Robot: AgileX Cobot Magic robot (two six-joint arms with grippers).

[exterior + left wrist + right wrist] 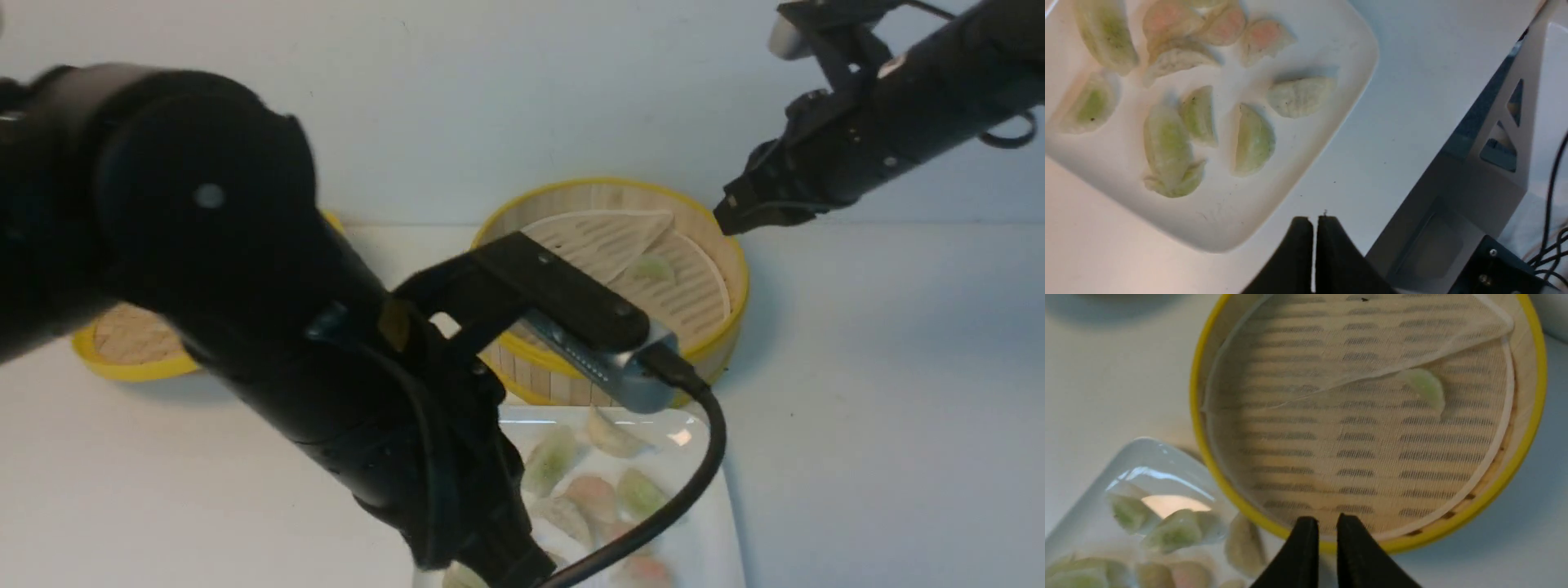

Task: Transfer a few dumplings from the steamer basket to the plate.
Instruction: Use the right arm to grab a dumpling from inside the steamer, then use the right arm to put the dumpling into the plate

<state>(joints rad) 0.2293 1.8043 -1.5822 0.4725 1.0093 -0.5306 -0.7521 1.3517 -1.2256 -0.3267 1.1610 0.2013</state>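
White counter (pixel 898 408) is lying all around. Many dumplings (pixel 596 494) are sitting on the plate (pixel 709 549), bottom middle. One green dumpling (pixel 651 268) is waiting in the steamer basket (pixel 604 196), upper middle. My left hand (pixel 1314 223) is pressing its fingers together, empty. My right hand (pixel 1327 526) is gaping slightly, empty. I am thinking the job is not done yet.

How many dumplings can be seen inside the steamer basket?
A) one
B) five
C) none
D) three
A: only one green-filled dumpling lies in the steamer basket; the rest that can be seen lie on the plate.
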